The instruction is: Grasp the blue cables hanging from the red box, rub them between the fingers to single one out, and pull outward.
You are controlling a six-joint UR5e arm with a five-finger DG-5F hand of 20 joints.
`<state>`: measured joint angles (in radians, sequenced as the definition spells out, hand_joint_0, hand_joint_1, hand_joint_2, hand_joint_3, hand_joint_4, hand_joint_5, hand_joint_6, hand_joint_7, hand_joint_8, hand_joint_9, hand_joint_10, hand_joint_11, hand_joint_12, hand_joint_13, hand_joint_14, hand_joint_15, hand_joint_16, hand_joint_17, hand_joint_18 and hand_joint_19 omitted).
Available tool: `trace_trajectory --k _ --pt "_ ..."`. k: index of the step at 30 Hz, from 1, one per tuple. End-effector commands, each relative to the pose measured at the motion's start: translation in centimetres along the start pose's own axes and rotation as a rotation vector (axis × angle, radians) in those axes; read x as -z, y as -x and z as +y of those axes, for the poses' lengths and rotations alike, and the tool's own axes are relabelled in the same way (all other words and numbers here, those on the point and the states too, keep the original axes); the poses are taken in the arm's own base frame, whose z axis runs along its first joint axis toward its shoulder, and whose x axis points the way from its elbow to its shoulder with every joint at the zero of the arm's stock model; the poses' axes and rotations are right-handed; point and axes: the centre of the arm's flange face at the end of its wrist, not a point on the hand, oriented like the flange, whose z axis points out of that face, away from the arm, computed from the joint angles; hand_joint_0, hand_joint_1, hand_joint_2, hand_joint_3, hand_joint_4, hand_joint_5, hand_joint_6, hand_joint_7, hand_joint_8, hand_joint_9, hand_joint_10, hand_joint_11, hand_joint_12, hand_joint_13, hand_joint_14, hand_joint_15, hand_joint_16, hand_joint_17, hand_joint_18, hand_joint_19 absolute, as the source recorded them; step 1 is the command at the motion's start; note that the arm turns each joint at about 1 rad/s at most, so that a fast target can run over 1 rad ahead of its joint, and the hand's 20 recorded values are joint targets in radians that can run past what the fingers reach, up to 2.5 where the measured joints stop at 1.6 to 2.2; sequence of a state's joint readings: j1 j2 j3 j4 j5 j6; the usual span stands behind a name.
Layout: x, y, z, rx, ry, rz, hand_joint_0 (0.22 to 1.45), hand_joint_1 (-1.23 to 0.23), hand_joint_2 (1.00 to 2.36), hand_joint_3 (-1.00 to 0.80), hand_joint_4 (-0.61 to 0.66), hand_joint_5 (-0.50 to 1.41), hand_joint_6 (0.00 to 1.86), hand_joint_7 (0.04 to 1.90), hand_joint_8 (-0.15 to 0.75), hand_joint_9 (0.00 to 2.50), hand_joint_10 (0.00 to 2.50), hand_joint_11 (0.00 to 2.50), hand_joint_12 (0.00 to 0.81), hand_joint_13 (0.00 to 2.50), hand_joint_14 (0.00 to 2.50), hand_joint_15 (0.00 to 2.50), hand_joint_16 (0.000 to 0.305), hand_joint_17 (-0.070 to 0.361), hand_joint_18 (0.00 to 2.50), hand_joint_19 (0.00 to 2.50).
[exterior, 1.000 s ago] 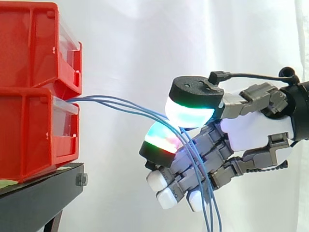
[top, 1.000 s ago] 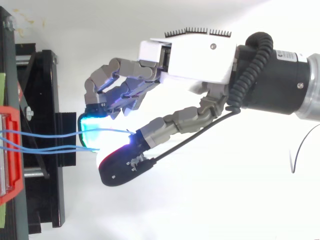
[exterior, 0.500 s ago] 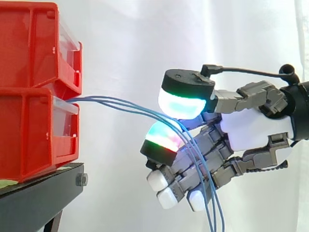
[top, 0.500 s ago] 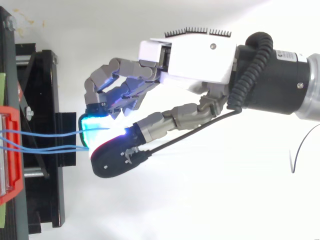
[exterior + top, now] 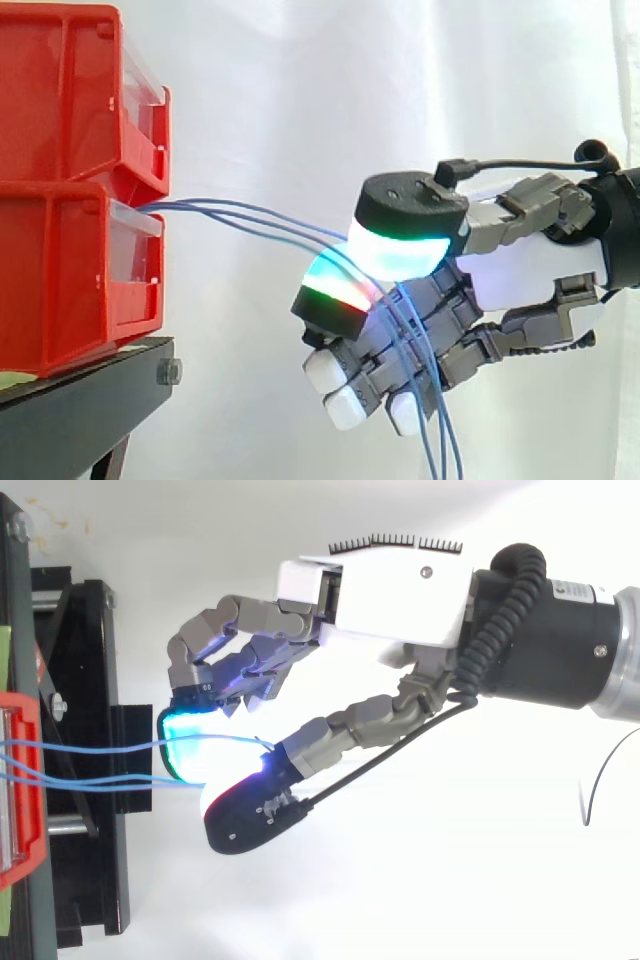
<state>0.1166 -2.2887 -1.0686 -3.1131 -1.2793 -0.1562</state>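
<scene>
Well left of the hand [image 5: 530,270], on a black stand [image 5: 80,410]: two stacked red bins [image 5: 60,190], contents not discernible behind clear fronts. From the top of the lower one's front, blue cables [image 5: 250,218], long axis running rightward toward the hand, sloping gently down. Pinched there between two glowing pads [image 5: 400,250], one above the other, remaining fingers curled beneath. From the side: past the pinch, bending steeply down across the curled fingers, hanging below the hand. From above: slightly fanned at the bin end, closing together toward the pads.

Side, overhead; shared: hand [image 5: 530,268], blue cables [image 5: 190,206]
</scene>
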Motion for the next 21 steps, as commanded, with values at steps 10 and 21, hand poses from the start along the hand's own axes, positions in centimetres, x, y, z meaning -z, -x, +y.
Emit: trace_trajectory --k 10,21 --pt "0.04 0.15 0.10 -0.002 0.000 -0.001 0.56 -0.94 1.00 -0.50 0.22 -0.20 0.86 1.03 0.263 0.71 0.01 0.50 0.315 0.67 0.01 0.35 0.038 0.086 0.60 0.64" --pt "-0.01 0.13 0.07 0.000 0.000 -0.001 0.47 -0.50 1.00 -0.50 0.22 -0.13 0.74 1.07 0.292 0.81 0.01 0.44 0.330 0.68 0.01 0.38 0.043 0.097 0.61 0.71"
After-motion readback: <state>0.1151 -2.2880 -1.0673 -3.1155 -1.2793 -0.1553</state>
